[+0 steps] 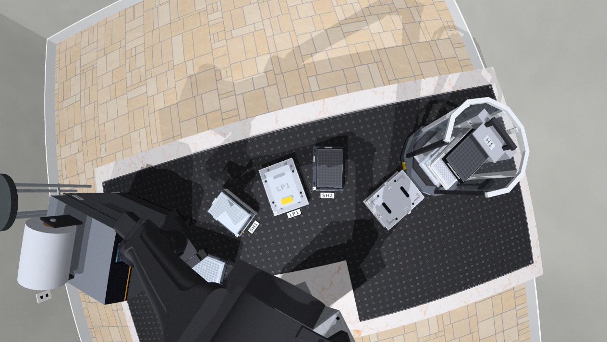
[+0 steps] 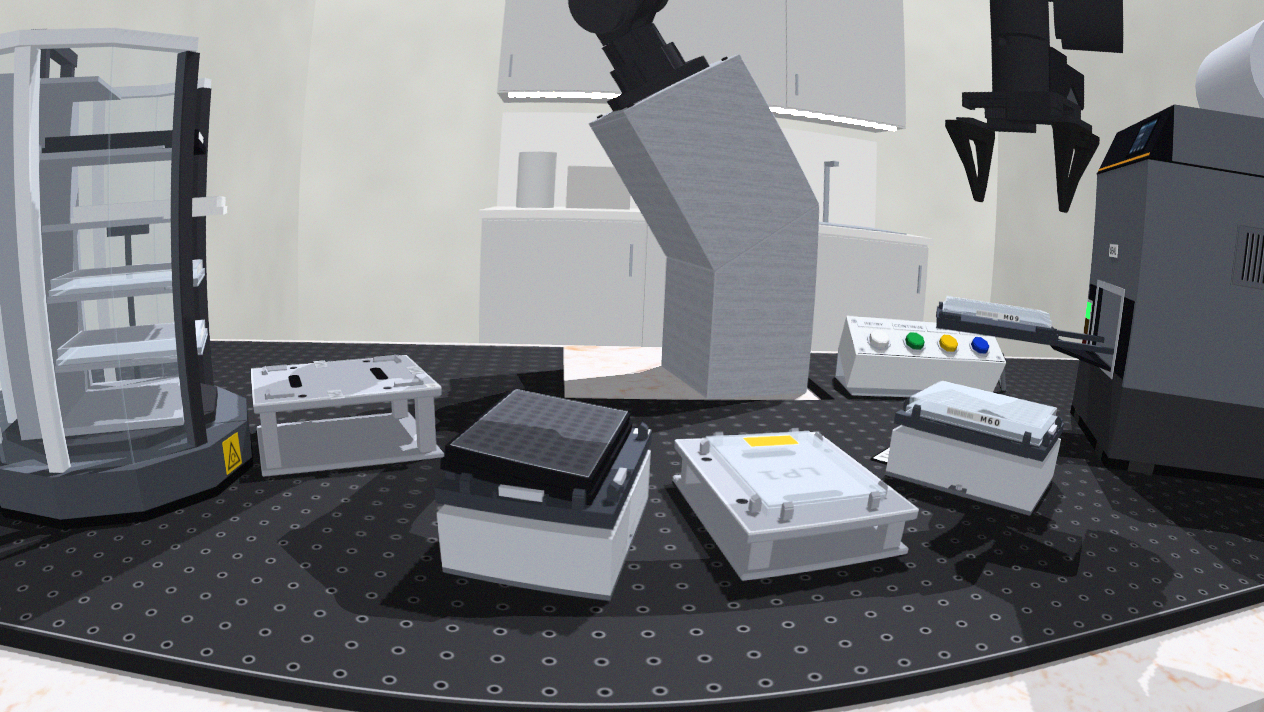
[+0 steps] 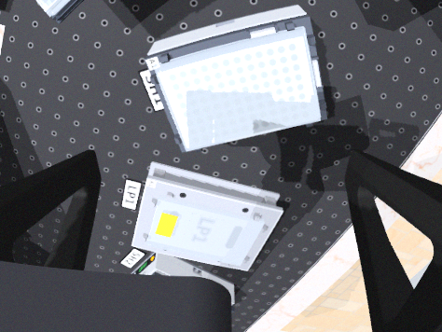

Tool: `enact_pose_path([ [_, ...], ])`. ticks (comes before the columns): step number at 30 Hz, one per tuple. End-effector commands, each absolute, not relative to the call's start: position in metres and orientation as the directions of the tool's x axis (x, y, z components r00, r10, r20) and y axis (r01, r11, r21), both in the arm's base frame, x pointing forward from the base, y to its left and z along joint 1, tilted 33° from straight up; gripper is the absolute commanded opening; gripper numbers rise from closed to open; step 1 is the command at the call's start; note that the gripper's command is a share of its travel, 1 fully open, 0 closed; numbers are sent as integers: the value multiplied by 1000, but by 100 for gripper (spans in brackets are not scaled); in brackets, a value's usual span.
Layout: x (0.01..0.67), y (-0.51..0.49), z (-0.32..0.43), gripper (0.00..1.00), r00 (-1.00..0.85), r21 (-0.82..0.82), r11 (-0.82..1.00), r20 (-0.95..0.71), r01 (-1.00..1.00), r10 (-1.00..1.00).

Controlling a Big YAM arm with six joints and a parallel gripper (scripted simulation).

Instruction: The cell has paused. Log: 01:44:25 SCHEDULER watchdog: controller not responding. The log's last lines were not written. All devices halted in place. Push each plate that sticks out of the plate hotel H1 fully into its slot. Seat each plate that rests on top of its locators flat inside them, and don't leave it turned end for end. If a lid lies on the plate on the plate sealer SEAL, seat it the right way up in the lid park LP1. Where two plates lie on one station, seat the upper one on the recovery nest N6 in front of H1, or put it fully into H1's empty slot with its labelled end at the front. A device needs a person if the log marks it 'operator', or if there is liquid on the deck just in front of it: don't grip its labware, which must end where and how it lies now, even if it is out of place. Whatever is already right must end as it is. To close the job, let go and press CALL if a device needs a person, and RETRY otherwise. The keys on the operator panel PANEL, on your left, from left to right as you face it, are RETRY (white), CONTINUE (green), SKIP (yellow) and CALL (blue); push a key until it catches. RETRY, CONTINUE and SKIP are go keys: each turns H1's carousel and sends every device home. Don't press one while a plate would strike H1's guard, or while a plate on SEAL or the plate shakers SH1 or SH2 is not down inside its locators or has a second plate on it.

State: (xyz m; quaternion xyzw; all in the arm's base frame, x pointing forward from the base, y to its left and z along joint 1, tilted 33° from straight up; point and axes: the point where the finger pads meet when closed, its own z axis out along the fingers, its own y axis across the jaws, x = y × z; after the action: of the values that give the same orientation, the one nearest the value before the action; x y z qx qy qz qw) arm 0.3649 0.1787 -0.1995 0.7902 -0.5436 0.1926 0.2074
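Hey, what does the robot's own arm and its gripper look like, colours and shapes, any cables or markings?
The arm is matte black with blocky, angular links. The gripper is black too: two fingers shaped like open triangular frames tapering to points. A big brushed grey angular housing sits below a dark round joint. No cables, labels or markings show on them.

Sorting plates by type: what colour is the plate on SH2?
Black, a grid of wells; the plate shows best in the exterior view.

White plate M60 [image 2: 983,412] on SH1 [image 2: 964,464], black plate [image 2: 539,439] tilted on SH2 [image 2: 530,535]
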Motion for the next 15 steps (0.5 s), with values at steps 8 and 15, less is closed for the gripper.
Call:
enact_pose_path([
  [8, 375, 192, -197, 100, 563, 227, -524, 479, -821, -674],
  [15, 374, 188, -196, 100, 568, 233, -527, 478, -817, -670],
])
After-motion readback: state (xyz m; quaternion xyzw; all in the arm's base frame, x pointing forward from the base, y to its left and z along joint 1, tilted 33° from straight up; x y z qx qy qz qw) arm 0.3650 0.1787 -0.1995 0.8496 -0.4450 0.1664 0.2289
